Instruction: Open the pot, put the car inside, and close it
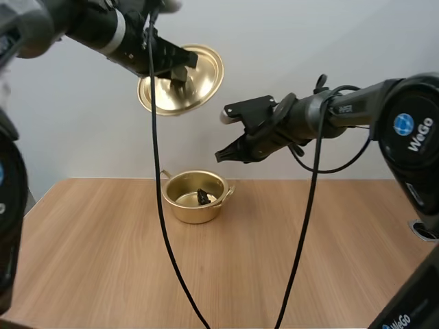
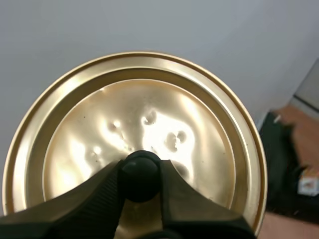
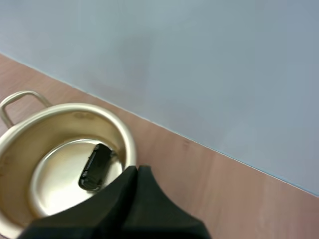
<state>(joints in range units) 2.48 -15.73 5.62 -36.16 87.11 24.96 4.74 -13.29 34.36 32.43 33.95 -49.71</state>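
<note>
Inside open golden pot [image 1: 192, 214] on wooden table [image 1: 89, 253]: small black car [image 3: 95, 167], lying on shiny bottom. Holds golden lid [image 2: 199, 139] high above table, tilted, lightly dented, black knob [image 2: 141, 167] pinched in left gripper [image 2: 141, 173]. Hangs right gripper [image 3: 135, 172] above pot, fingers pressed together, gripping nothing.

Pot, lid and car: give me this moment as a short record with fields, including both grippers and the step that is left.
pot: open, upright on the table
car: dark, lying inside the pot
lid: in the air above the pot, tilted, held by its black knob
left gripper: shut on the knob
right gripper: shut on nothing, in the air above and to the right of the pot
step left: set the lid on the pot
</note>
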